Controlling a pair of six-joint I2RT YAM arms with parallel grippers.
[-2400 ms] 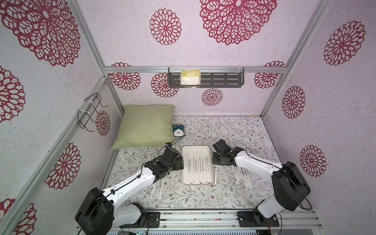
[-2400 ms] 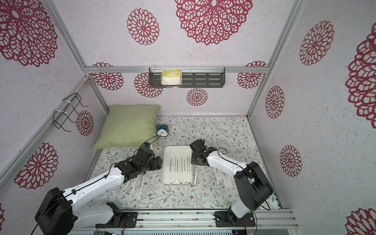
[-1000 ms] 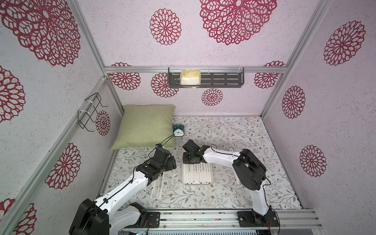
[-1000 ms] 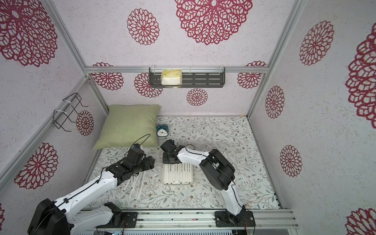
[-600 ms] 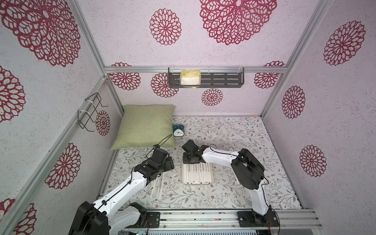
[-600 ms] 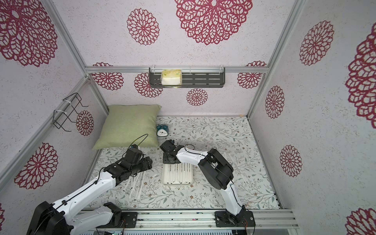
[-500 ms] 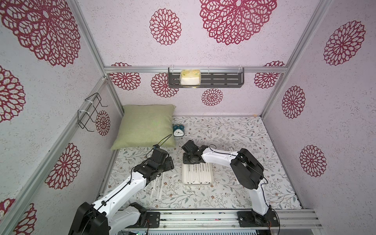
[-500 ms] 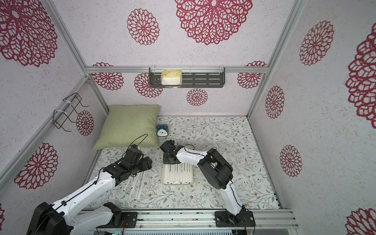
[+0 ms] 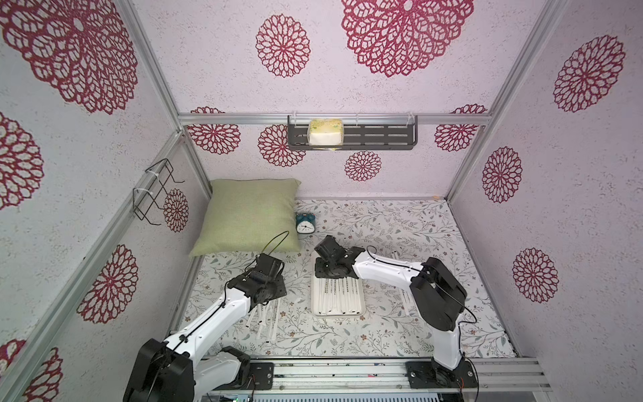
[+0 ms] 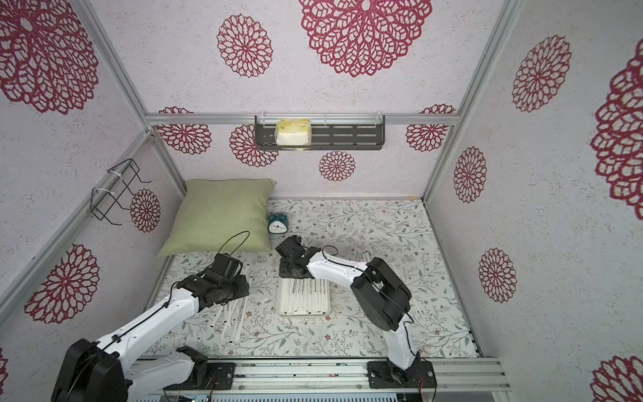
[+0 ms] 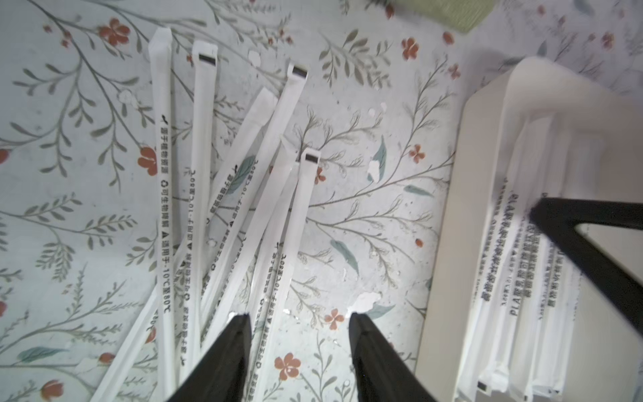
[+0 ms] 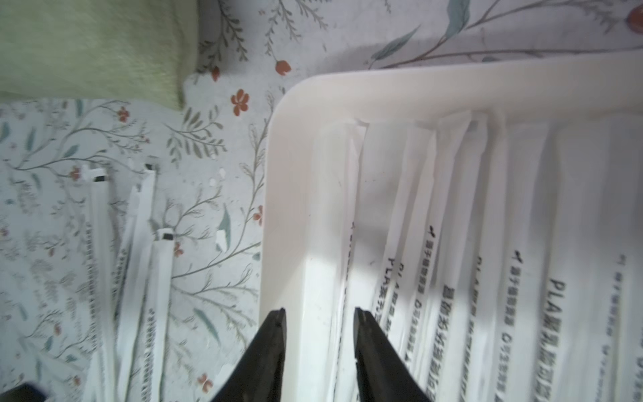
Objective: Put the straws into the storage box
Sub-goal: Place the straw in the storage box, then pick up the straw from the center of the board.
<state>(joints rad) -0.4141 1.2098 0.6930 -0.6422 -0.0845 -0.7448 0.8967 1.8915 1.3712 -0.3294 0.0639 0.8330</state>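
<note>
Near the tabletop's [image 11: 382, 226] left edge, the left pincer [image 11: 299, 316] hovers parted over loose straws [image 11: 201, 156]; the right pincer [image 12: 320, 313], parted and seemingly empty, overhangs the storage box [image 12: 382, 90].

Straws [image 9: 339, 294] lie in the storage box [image 9: 337, 314] and beside it.

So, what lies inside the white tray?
Paper-wrapped straws, lying side by side along the tray; the right wrist view shows them reaching its far wall. In both top views the right arm covers that end. The tray floor under them is mostly hidden.
</note>
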